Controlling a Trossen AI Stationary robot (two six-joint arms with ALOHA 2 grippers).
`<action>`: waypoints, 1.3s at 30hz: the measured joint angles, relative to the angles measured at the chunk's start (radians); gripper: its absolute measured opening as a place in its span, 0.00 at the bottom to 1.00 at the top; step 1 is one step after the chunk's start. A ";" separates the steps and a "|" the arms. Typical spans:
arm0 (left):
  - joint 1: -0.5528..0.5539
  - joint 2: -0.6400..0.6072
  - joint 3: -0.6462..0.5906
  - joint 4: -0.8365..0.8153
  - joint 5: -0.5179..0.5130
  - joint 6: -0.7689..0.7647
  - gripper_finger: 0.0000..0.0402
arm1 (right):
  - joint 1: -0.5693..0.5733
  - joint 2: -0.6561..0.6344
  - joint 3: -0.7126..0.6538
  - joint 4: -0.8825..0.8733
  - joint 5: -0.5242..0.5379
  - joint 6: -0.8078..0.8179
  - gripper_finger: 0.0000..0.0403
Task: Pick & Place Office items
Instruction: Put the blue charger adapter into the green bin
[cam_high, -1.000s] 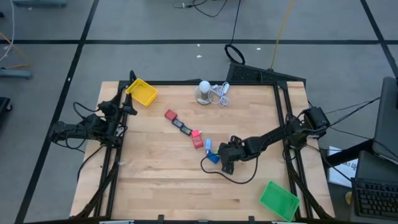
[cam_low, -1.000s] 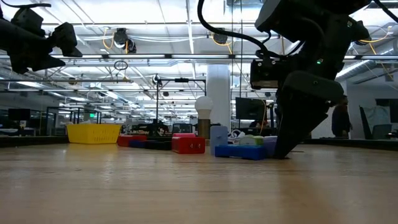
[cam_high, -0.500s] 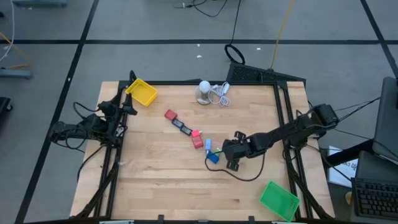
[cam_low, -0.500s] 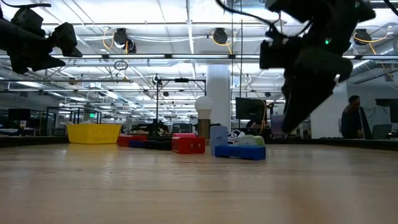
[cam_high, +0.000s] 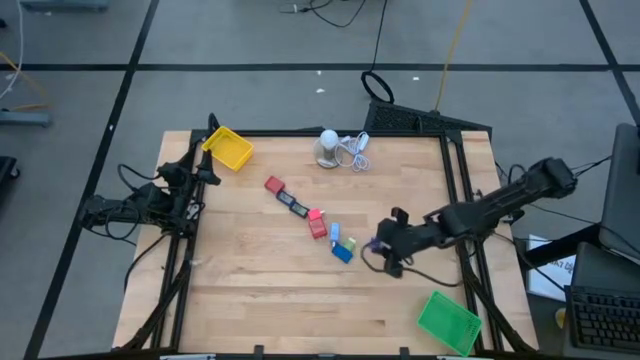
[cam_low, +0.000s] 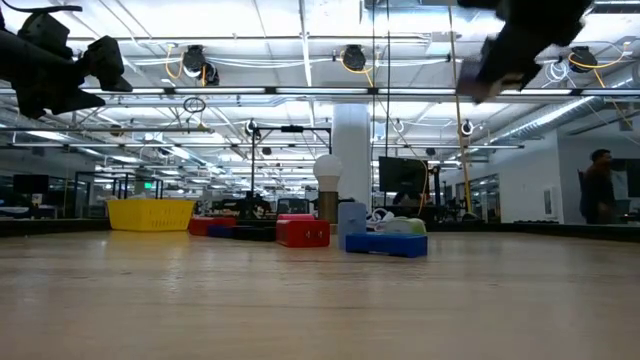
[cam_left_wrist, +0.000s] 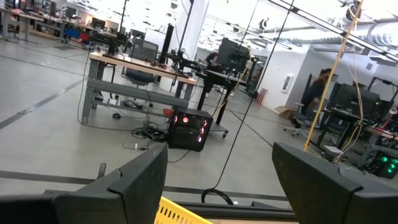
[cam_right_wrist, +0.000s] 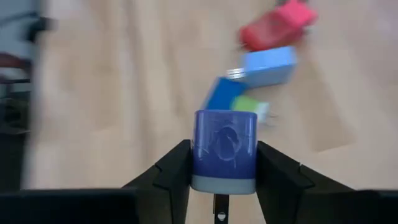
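The office items lie in a slanting row mid-table: a red block (cam_high: 273, 185), two dark flat rectangles (cam_high: 292, 203), a pink bit (cam_high: 315, 214), a second red block (cam_high: 319, 229), a light blue block (cam_high: 335, 234) and a blue block (cam_high: 343, 253) with a green bit beside it. My right gripper (cam_high: 378, 246) hovers right of this row, shut on a violet-blue block (cam_right_wrist: 224, 149). My left gripper (cam_left_wrist: 217, 186) waits open above the table's left edge (cam_high: 200, 172). My right gripper pinches the violet-blue block by its two opposite sides (cam_right_wrist: 200, 155), one finger (cam_right_wrist: 177, 171) on each. It comes slanting down from the table's right side. The block is lifted clear of the table, upright between the fingers, above the wood beside the blue block (cam_right_wrist: 225, 94).
A yellow tray (cam_high: 229, 148) sits at the far left corner and a green tray (cam_high: 447, 321) at the near right corner. A white round object with coiled cable (cam_high: 329, 147) stands near the far edge. Bare wood spreads along the near side. A person stands in the room behind (cam_low: 600, 190).
My right gripper has risen from the table beside the blue blocks, carrying the violet-blue block, and drawn back toward the table's right edge; in the low view it has climbed nearly out of sight. The other items have stayed put.
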 joint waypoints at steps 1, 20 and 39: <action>0.000 0.000 0.000 0.000 0.000 0.000 0.73 | 0.019 -0.014 0.000 -0.001 -0.005 0.013 0.33; 0.000 0.000 0.000 0.000 0.000 0.000 0.73 | 0.413 -0.060 0.000 -0.009 -0.052 0.450 0.34; 0.000 0.000 0.000 0.000 0.000 0.000 0.73 | 0.746 0.060 0.002 -0.150 -0.002 1.182 0.34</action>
